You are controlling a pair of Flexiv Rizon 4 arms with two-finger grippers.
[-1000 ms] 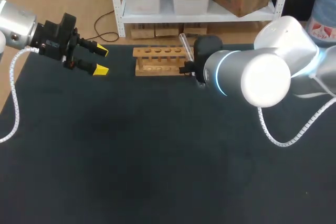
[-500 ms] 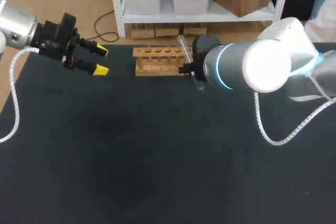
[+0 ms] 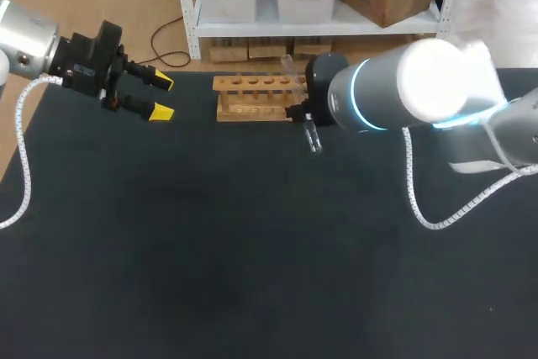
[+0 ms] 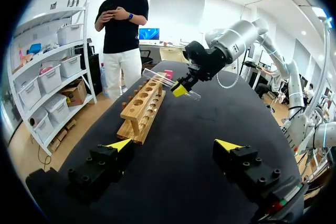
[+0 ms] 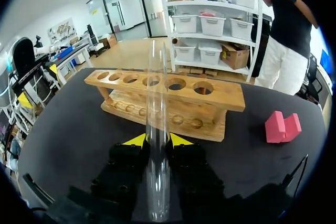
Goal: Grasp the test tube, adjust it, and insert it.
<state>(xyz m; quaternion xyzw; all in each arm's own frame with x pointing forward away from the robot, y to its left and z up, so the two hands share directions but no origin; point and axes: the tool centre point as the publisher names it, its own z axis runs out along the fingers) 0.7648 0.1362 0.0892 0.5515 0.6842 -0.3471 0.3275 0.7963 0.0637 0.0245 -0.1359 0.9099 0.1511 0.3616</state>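
Note:
A clear glass test tube (image 5: 157, 108) is pinched between the yellow tips of my right gripper (image 5: 158, 139), which is shut on it. The tube runs lengthwise out past the fingers. Ahead of it stands the wooden rack (image 5: 168, 95) with a row of several holes. In the head view the tube (image 3: 312, 138) hangs tilted across the right end of the rack (image 3: 256, 97), and my right arm's wrist hides the fingers. The left wrist view shows the tube (image 4: 170, 81) above the rack's far end. My left gripper (image 3: 158, 96) hovers open and empty to the left of the rack.
A pink block (image 5: 282, 126) lies on the dark table mat (image 3: 252, 250) beside the rack's right end. The rack stands near the table's back edge. My right arm's thick forearm (image 3: 420, 94) spans the back right of the table.
My right forearm has swung toward the back of the table. The tube has tilted, with its lower end shifting slightly left near the rack's end. The left arm has stayed still.

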